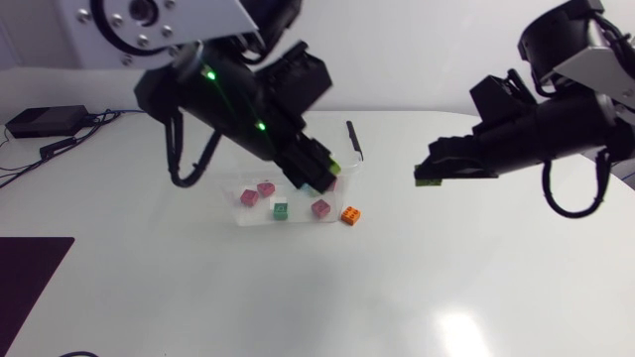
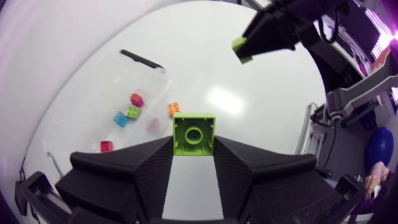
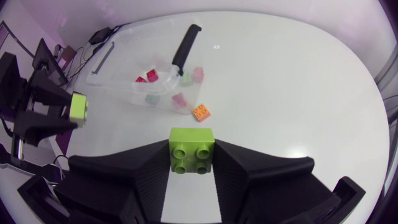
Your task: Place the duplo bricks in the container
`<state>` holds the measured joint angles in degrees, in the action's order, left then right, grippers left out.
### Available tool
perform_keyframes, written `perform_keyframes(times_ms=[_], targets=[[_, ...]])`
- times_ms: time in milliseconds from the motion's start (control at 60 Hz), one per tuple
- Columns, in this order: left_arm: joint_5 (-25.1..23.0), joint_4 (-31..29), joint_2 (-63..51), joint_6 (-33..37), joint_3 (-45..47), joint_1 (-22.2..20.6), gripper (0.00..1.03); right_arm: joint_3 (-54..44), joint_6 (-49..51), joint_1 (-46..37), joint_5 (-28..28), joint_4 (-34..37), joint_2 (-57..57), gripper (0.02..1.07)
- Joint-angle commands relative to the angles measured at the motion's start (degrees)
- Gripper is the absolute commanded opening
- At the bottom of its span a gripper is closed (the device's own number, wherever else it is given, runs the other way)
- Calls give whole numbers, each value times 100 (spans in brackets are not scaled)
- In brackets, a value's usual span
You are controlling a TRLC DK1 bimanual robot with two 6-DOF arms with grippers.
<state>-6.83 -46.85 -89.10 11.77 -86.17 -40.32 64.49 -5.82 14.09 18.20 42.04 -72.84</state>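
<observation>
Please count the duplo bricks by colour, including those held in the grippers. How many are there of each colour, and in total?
lime green brick: 3
pink or red brick: 4
dark green brick: 1
blue brick: 1
orange brick: 1
Total: 10

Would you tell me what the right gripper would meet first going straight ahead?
Probably the orange brick lying just outside the container, then the container's wall; depth is unclear, so the right gripper with its green brick might pass above it.

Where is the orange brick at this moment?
Head view: the orange brick lies on the table just outside the container, on my right side, beside a pink brick.
</observation>
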Motion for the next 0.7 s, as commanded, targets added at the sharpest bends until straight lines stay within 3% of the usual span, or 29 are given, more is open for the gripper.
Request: perform_keyframes(times_ms=[0,250,433,467,550,633,683], targets=[[103,326,200,-17,171,419,26,371,-217,235,-27,-170,-433,28],[208,2145,262,-26,856,1535,26,1268,-358,833,-422,-539,-1400,28],[208,2980,-178,-122,1041,2195,29,1866,-323,1219,-844,-653,-2015,28],[208,3217,-257,-140,1102,2274,34,1971,-314,1263,-897,-671,-2120,28],[208,3402,-547,-201,1120,2441,69,2243,-296,1351,-941,-671,-2358,28],[208,3472,-565,-210,1225,2502,97,2498,-252,1457,-1020,-671,-2578,28],[200,3481,-442,-210,1296,2502,99,2630,-235,1509,-1073,-671,-2692,29]])
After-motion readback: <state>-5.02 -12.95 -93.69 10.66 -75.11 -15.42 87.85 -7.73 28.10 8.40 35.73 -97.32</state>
